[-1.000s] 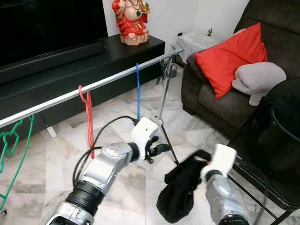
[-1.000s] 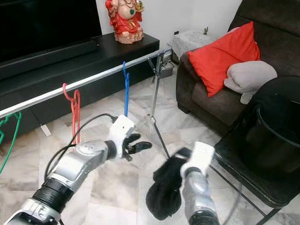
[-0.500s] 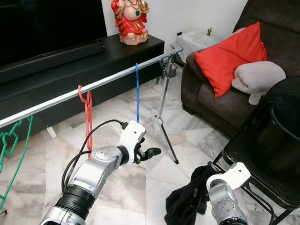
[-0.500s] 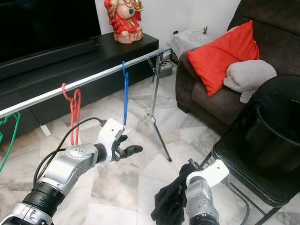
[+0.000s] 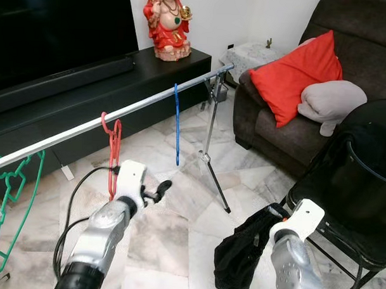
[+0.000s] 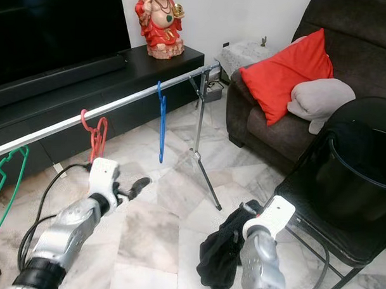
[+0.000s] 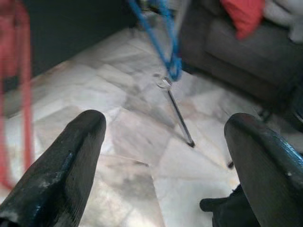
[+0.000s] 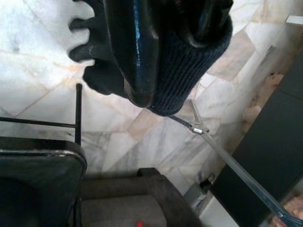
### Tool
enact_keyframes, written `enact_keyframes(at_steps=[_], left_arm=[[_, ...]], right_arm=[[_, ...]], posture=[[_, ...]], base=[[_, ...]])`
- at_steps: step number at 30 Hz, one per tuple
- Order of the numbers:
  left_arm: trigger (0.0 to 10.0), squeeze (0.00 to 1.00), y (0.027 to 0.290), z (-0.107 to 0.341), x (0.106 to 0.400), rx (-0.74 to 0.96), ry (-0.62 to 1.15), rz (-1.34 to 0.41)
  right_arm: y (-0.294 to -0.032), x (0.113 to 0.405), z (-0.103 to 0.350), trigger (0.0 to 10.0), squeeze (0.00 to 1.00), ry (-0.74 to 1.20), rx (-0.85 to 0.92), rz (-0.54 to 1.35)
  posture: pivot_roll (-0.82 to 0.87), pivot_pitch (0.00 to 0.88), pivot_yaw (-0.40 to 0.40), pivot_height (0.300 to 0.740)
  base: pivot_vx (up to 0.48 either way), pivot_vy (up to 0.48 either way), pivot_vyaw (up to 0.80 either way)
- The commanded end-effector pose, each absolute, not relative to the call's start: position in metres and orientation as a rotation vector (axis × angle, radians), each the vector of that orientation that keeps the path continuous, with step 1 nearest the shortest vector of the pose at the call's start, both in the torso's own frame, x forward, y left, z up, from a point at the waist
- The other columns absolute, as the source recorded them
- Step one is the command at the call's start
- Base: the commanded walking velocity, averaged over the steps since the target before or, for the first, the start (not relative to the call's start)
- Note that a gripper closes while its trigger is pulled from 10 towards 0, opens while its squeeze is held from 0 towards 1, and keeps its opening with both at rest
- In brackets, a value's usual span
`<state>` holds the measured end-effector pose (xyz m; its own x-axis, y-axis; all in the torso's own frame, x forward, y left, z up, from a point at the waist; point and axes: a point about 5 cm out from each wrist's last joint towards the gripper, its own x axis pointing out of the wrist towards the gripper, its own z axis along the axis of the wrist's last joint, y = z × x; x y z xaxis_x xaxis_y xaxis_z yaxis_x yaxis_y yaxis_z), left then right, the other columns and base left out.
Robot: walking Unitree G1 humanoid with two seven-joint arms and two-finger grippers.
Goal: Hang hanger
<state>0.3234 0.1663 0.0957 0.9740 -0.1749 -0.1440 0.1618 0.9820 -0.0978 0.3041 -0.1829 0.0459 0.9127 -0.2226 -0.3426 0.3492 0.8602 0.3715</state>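
A metal rail (image 5: 137, 106) slants across the room and carries a green hanger (image 5: 10, 201), a red hanger (image 5: 112, 154) and a blue hanger (image 5: 176, 122). My left gripper (image 5: 161, 188) is open and empty, low beside the red hanger; in the left wrist view its fingers (image 7: 71, 161) stand wide apart over the marble floor. My right gripper (image 8: 165, 33) is shut on a dark knitted garment (image 5: 240, 254), which hangs in a bunch near the floor beside the black chair (image 5: 342, 232). The cloth hides the right fingertips in the eye views.
The rail's stand leg (image 5: 214, 174) reaches the floor between my arms. A black bucket (image 5: 370, 170) sits on the chair at right. Behind it stands a dark sofa (image 5: 269, 131) with a red cushion (image 5: 297, 72). A low black TV cabinet (image 5: 68, 96) with a statue (image 5: 165, 23) runs behind the rail.
My left gripper has drawn back to the left, from under the blue hanger to beside the red one. My right gripper has moved slightly with the garment toward the chair.
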Motion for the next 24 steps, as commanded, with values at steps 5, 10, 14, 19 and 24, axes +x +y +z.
enact_keyframes(at_steps=[5,10,14,19,24], left_arm=[[10.0,0.00,0.174,0.084,0.309,-0.141,0.116,-0.078],[10.0,0.00,0.170,0.079,0.302,-0.153,0.102,-0.063],[10.0,0.00,0.163,0.082,0.302,-0.123,0.091,-0.101],[10.0,0.00,0.162,0.089,0.308,-0.123,0.052,-0.090],[10.0,0.00,0.160,0.090,0.308,-0.117,0.049,-0.095]], right_arm=[[-0.181,0.295,0.062,10.0,0.00,0.189,0.429,-0.260],[-0.186,0.284,0.064,10.0,0.00,0.167,0.382,-0.265],[-0.185,0.283,0.063,10.0,0.00,0.171,0.390,-0.267],[-0.182,0.284,0.065,10.0,0.00,0.172,0.387,-0.265],[-0.181,0.284,0.064,10.0,0.00,0.178,0.386,-0.268]], posture=[[0.02,0.000,0.061,0.740],[0.02,0.000,0.056,0.740],[0.02,0.000,0.054,0.740],[0.03,0.012,0.058,0.740],[0.03,0.021,0.060,0.740]], base=[[0.000,0.000,0.00],[0.000,0.000,0.00],[0.000,0.000,0.00],[0.000,0.000,0.00],[0.000,0.000,0.00]])
